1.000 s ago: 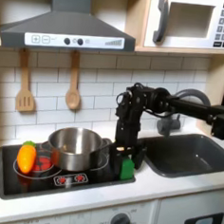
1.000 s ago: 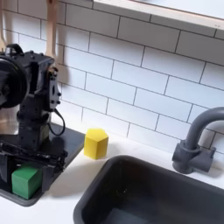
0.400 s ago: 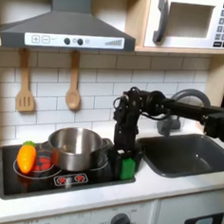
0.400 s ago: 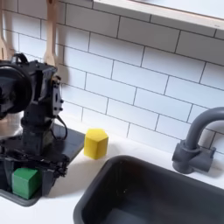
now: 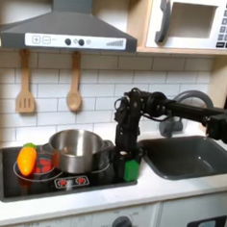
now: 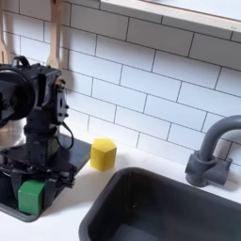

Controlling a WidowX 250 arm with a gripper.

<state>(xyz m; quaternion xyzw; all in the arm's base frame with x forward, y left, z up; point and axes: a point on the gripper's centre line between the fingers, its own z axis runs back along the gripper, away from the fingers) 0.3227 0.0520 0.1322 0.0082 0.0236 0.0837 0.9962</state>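
Note:
My gripper (image 5: 128, 160) hangs fingers-down at the front right corner of the black toy stove (image 5: 91, 181), directly over a green block (image 5: 130, 171). In the second exterior view the gripper (image 6: 36, 181) looks open, its fingers spread to either side of the green block (image 6: 31, 197), which rests on the stove. I cannot tell if the fingers touch the block. A yellow block (image 6: 103, 153) stands on the counter just behind, between stove and sink.
A steel pot (image 5: 79, 149) sits mid-stove, with an orange-yellow toy vegetable (image 5: 27, 158) and a red burner marking on the first exterior view's left. The dark sink (image 5: 191, 156) and grey faucet (image 6: 213, 151) lie right of the stove. Two wooden utensils (image 5: 74, 83) hang on the tiled wall.
The arm has settled a little lower over the green block. The green block has shifted and turned slightly; the yellow block has not moved.

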